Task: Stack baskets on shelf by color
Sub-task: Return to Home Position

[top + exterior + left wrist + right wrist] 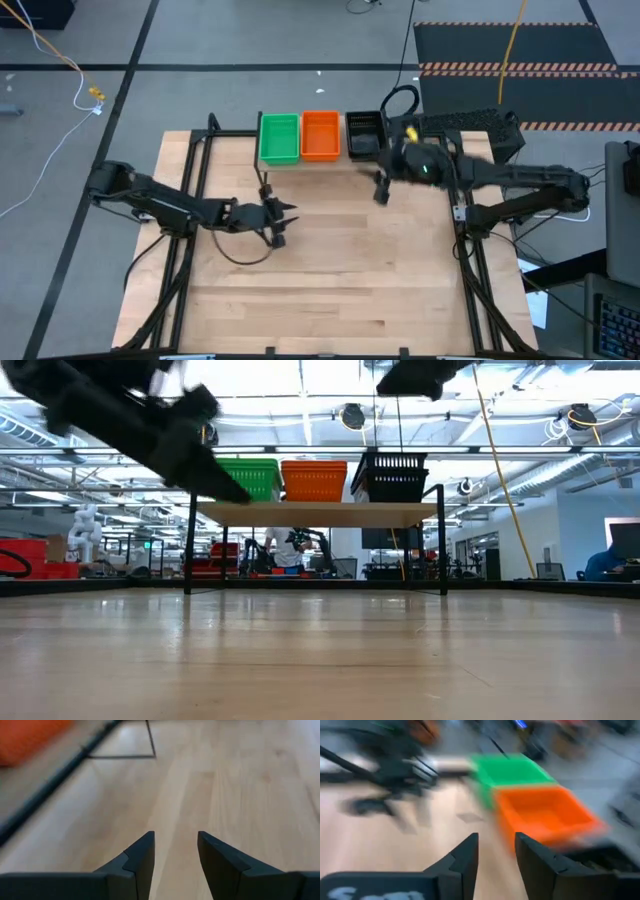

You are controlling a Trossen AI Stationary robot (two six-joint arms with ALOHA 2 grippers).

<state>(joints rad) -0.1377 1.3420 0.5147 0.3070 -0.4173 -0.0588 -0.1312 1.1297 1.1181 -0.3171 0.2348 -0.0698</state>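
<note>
High view, table [330,290]: light wood. Left hand [277,222]: over mid-table, fingers spread, holding nothing. Right hand [381,190]: farther back, raised, blurred, near the right end of the shelf [320,513]; fingers spread, empty. Shelf: at the table's far edge, carrying green baskets [279,138] at left, orange baskets [320,135] in the middle, black baskets [364,135] at right, side by side.

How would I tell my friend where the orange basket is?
Look at the big wooden table, then the low shelf at its far edge. The orange basket sits in the middle of the shelf's row, between the green basket and the black basket.
</note>
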